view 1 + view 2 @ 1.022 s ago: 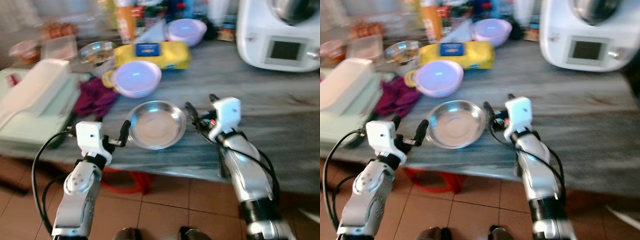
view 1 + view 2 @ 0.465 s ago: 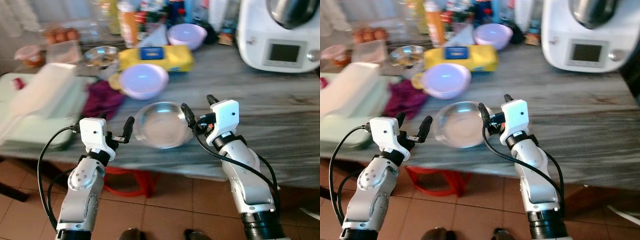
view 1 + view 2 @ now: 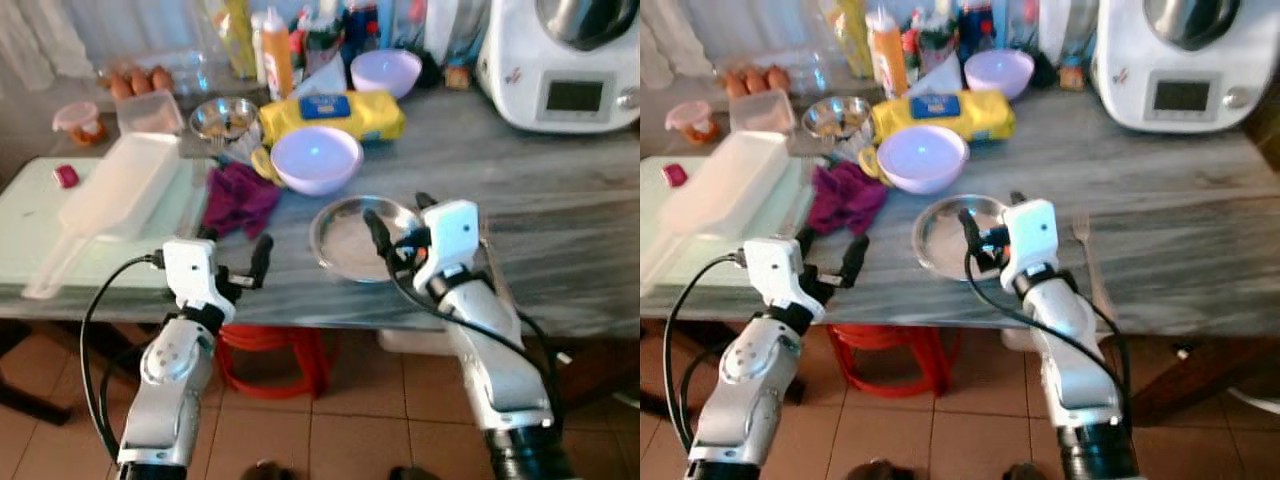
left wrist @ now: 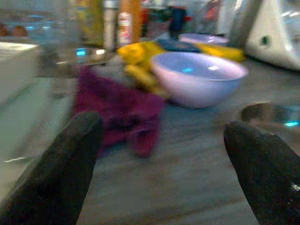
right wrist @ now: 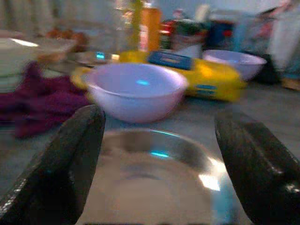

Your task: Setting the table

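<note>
Steel gleamed from a shallow round metal plate point(image 3: 362, 238) seen lying on the grey marbled table point(image 3: 560, 220), nearer the edge than a second before as the view was drawn back. The right gripper point(image 3: 398, 228) was held spread just over its rim, empty; the left gripper point(image 3: 238, 262), also parted, was held over the front of the table.

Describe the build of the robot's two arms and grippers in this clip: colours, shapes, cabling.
Both arms are silver, rounded segments with dark joints near the bottom. Each wrist carries a white boxy housing, and each gripper, the left gripper and the right gripper, has two long black fingers with rounded tips. Black cables loop loosely from each housing down along the arm.
</note>
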